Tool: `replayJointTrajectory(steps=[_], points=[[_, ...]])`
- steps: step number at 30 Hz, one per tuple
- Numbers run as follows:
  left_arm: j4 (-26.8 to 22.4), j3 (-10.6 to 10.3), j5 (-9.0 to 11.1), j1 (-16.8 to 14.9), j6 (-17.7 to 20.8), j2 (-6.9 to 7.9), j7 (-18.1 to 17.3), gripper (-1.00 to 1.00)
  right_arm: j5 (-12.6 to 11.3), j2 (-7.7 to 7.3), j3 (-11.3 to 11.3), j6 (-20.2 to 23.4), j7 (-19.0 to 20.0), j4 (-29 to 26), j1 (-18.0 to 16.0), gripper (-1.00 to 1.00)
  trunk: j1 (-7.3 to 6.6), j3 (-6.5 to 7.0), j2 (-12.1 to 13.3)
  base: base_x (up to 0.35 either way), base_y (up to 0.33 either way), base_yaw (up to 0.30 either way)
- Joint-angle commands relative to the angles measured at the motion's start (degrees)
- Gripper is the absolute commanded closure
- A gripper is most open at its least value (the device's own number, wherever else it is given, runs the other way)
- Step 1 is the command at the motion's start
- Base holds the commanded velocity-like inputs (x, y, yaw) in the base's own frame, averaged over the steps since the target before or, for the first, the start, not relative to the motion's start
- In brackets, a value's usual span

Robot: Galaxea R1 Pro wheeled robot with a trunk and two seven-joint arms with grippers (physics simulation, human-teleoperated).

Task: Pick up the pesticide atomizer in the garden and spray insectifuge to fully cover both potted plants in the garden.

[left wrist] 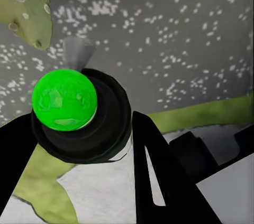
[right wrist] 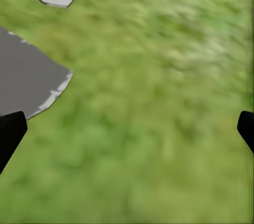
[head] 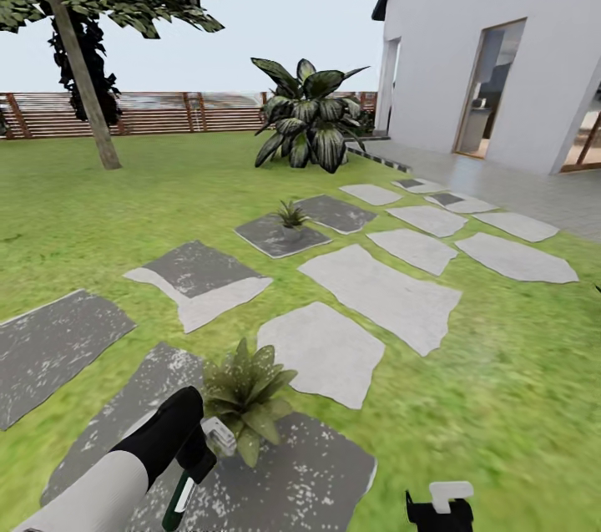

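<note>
My left gripper (head: 199, 455) is low over a dark slab, shut on the pesticide atomizer (left wrist: 64, 101). In the left wrist view the atomizer is a round black bottle whose top shows bright green, sitting between the black fingers (left wrist: 159, 166). Right beside that gripper stands the near potted plant (head: 247, 397), a low olive-green rosette; one of its leaves (left wrist: 29, 7) shows in the left wrist view. The second potted plant (head: 291, 216) sits on a slab farther off. My right gripper (head: 440, 507) hangs open over grass, its fingertips (right wrist: 10, 131) wide apart.
White specks dot the dark slab (head: 317, 465) under the near plant. Grey stepping slabs (head: 384, 294) run across the lawn toward a white house (head: 501, 39). A big striped-leaf plant (head: 309, 119), a tree (head: 83, 73) and a slatted fence (head: 159, 113) stand at the back.
</note>
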Motion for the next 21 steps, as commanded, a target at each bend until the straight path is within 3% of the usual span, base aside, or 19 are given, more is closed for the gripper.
replayJointTrajectory(steps=[1, 8, 14, 21], points=[[-0.1, -0.2, -0.6, 0.0, 0.1, 0.04, -0.6, 1.0, 0.6, 0.02, -0.4, -0.2, -0.1, 0.1, 0.0, -1.0, -0.01, -0.06, 0.0, 0.004, -0.27, 0.205], [-0.1, -0.3, -0.6, 0.0, 0.1, 0.03, -0.6, 1.0, 0.6, 0.02, -0.4, -0.2, -0.1, 0.1, 0.0, -1.0, -0.01, -0.06, 0.0, 0.005, -0.27, 0.265], [-0.1, -0.3, -0.6, 0.0, 0.1, -0.04, -0.6, 1.0, 0.6, 0.02, -0.4, -0.2, -0.1, 0.1, 0.0, -1.0, -0.01, -0.06, 0.0, 0.195, -0.215, 0.268], [-0.1, -0.2, -0.5, 0.0, 0.1, -0.04, -0.6, 1.0, 0.6, 0.02, -0.4, -0.2, -0.1, 0.1, 0.0, -1.0, -0.01, -0.06, 0.0, 0.138, -0.223, 0.033]])
